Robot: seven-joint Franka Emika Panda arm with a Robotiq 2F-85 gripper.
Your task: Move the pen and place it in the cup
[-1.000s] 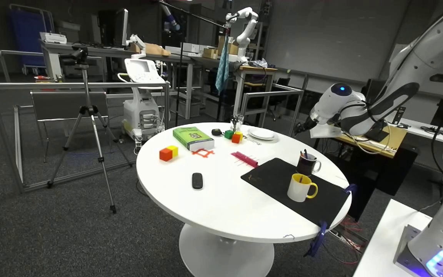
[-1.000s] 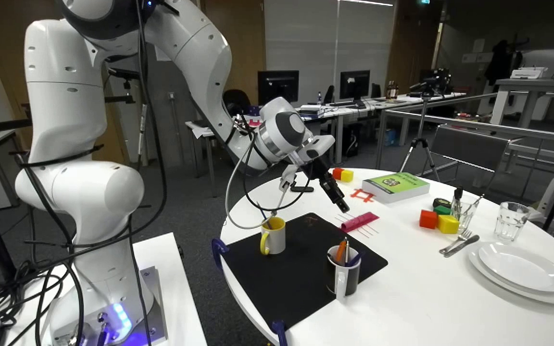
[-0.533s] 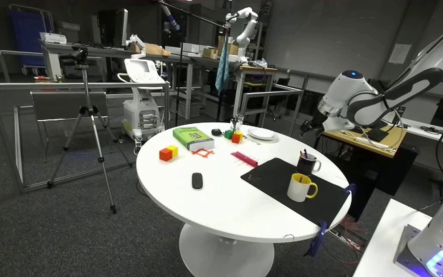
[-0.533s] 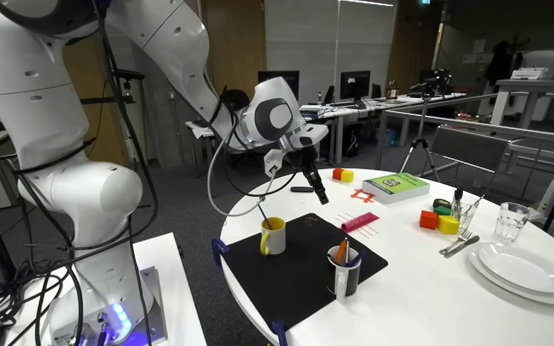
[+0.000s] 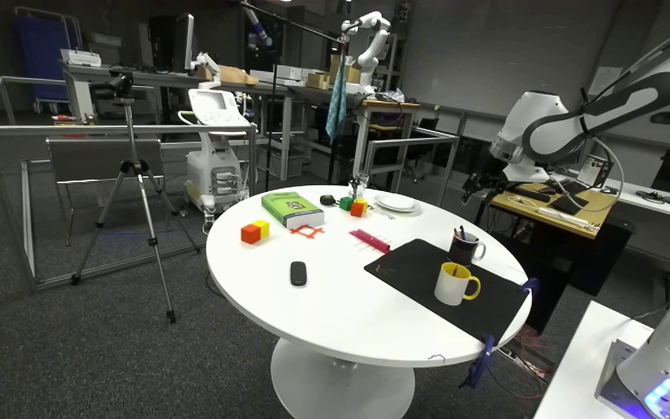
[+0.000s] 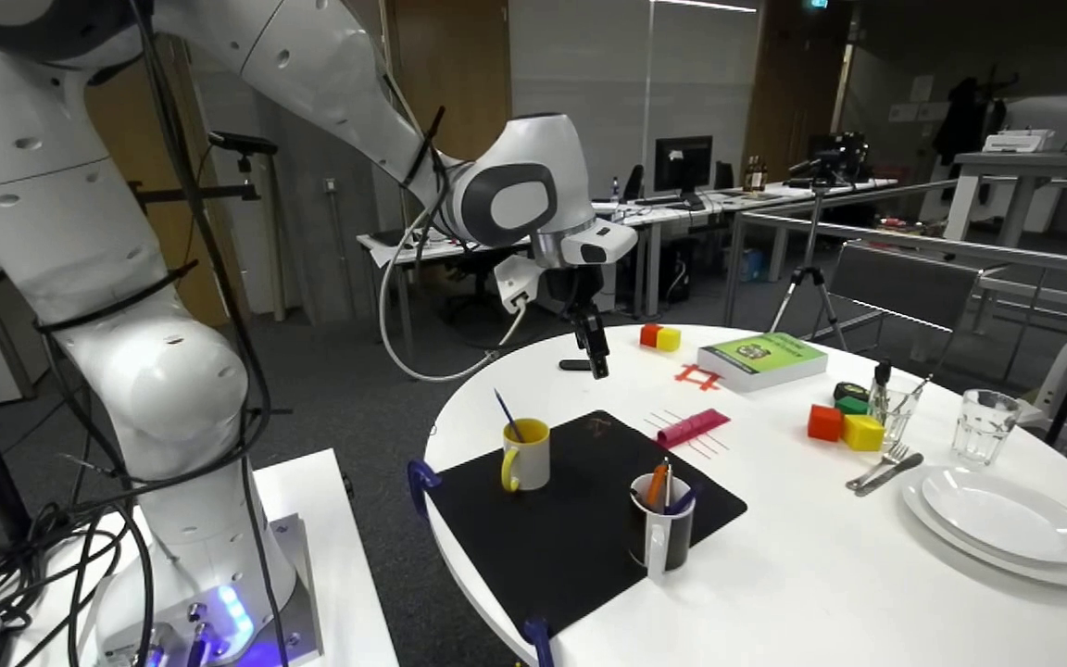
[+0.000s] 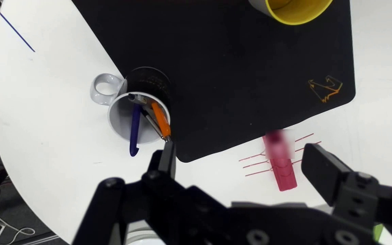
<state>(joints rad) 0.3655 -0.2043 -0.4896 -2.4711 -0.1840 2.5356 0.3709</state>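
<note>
The cup [image 6: 675, 537] is dark outside and white inside, with a white handle, on the black mat's edge; it also shows in the wrist view [image 7: 149, 81]. It holds an orange pen [image 7: 161, 119], a purple pen [image 7: 134, 131] and a metal pen [image 7: 152, 123]. A blue pen [image 6: 508, 415] leans in the yellow-and-white mug [image 6: 533, 463], which is cut off at the top of the wrist view [image 7: 298, 17]. My gripper [image 7: 240, 149] is open and empty, pointing down above the table. Its fingers stand wide apart. In an exterior view the gripper [image 6: 600, 372] hangs beyond the yellow mug.
The black mat [image 6: 543, 528] is held by blue clamps [image 6: 420, 486]. A magenta curved piece [image 6: 693, 428] lies beyond it. Coloured cubes [image 6: 825, 422], glasses [image 6: 985, 424], plates [image 6: 1006, 514], cutlery [image 6: 885, 471], a green book [image 6: 761, 359] and a black oblong object [image 5: 298, 273] stand around the table.
The arm has drawn back towards its base and the wrist has turned so the gripper points more straight down. The cup, mug and pens have not moved.
</note>
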